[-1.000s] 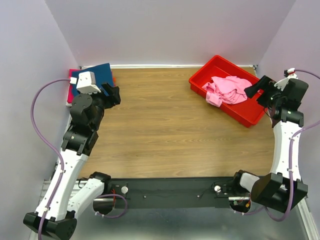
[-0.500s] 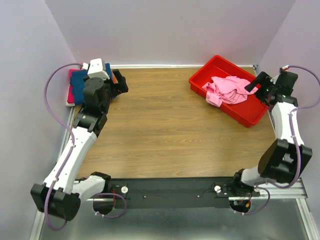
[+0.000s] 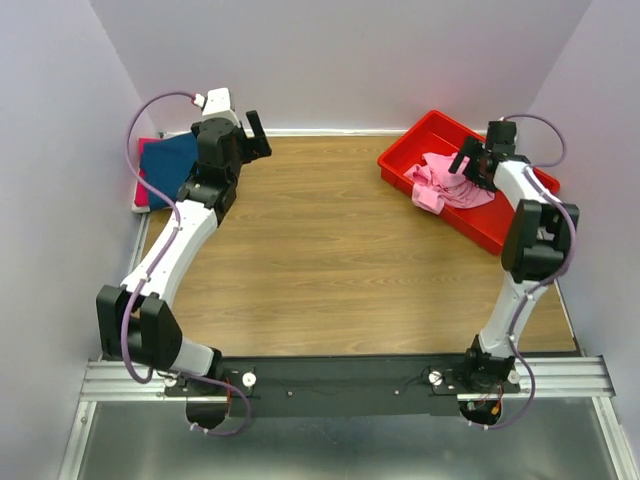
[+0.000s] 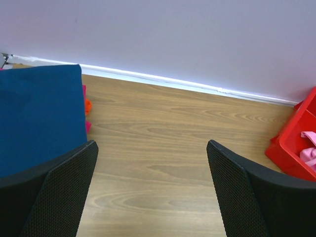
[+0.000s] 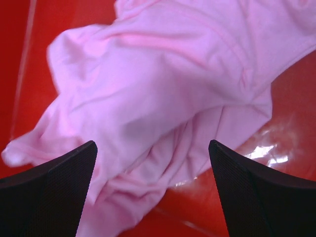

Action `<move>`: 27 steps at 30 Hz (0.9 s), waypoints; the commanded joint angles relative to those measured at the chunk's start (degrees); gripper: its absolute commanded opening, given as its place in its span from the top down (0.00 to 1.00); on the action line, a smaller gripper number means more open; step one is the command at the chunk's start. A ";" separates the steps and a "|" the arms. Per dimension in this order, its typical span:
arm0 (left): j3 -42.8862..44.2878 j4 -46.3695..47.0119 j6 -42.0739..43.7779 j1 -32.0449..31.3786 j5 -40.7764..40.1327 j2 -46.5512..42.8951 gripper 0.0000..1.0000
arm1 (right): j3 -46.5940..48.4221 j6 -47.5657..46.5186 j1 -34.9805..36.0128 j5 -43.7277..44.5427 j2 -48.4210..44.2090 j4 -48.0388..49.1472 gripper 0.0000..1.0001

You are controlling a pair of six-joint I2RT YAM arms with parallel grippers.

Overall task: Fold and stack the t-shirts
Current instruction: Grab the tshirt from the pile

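Right tool [image 5: 152,148], its jaws set wide apart and holding nothing, poised directly above the crumpled pink t-shirt [image 5: 163,84], which lies inside the red tray [image 3: 505,228] at the far right of the table [image 3: 330,270]. The governing relation is vertical: the cloth sits straight beneath the tool, between the two fingers as seen from the right wrist, so a descent should suffice to reach it. The heap spreads diagonally across that view, from lower left to upper right, and bare tray floor shows at the left edge and lower right. Being bunched, it probably has no dependable long axis, and neither collar nor sleeves can be picked out with confidence. The right arm is plainly the nearer. Left tool [image 4: 152,148], likewise fully parted and empty, is raised at the far left of the table, well apart from the tray. A folded navy t-shirt [image 4: 39,118] lies flat just beside and below its left finger, resting on magenta cloth [image 3: 143,190] whose edge shows beneath. No brand, label or legible writing appears on the shirts, the tray or the arms.
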 commanded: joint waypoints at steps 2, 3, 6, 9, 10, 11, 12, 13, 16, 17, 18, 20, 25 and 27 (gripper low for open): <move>5.11 1.74 0.22 0.85 1.30 3.48 0.02 | 8.21 0.05 1.01 7.59 8.40 0.14 0.00; 5.64 1.38 0.13 0.86 1.30 3.84 0.02 | 9.43 0.40 1.01 7.33 9.45 0.14 0.00; 7.05 0.94 0.22 1.12 1.30 4.98 0.02 | 13.22 1.01 1.45 6.81 13.50 0.14 0.00; 8.63 -0.90 0.13 1.38 1.56 6.04 0.02 | 15.60 1.45 1.97 5.93 16.40 -0.03 0.00; 8.99 -1.34 0.13 1.47 1.47 6.39 0.02 | 15.86 1.63 2.15 5.75 16.76 -0.12 0.00; 9.16 -1.69 0.13 1.47 1.39 6.65 0.02 | 15.95 1.72 2.50 5.31 17.46 -0.21 0.01; 9.60 -2.39 0.04 1.56 1.30 6.83 0.02 | 15.86 1.81 2.59 4.88 17.55 -0.47 0.08; 9.78 -2.75 -0.04 1.65 1.04 6.83 0.02 | 15.78 1.89 2.68 4.52 17.64 -0.47 0.14; 9.43 -3.45 -0.48 1.91 0.94 6.48 0.02 | 14.81 2.33 2.77 2.94 17.29 -1.26 0.43; 8.99 -3.45 -0.66 2.00 1.12 6.05 0.02 | 14.37 2.33 2.77 1.98 16.50 -1.35 0.52; 8.73 -3.54 -0.40 2.35 1.56 5.61 0.02 | 13.76 2.77 2.85 1.54 15.97 -1.44 0.76; 8.11 -3.45 0.13 2.79 2.52 5.34 0.02 | 13.05 3.56 2.94 0.92 13.53 -1.79 1.00; 7.76 -5.65 3.03 4.63 6.74 3.59 0.02 | 10.51 5.85 4.78 2.58 4.21 -1.88 1.00; 6.27 -5.74 4.95 4.63 8.06 2.27 0.02 | 10.15 5.85 6.54 5.39 0.52 -2.05 1.00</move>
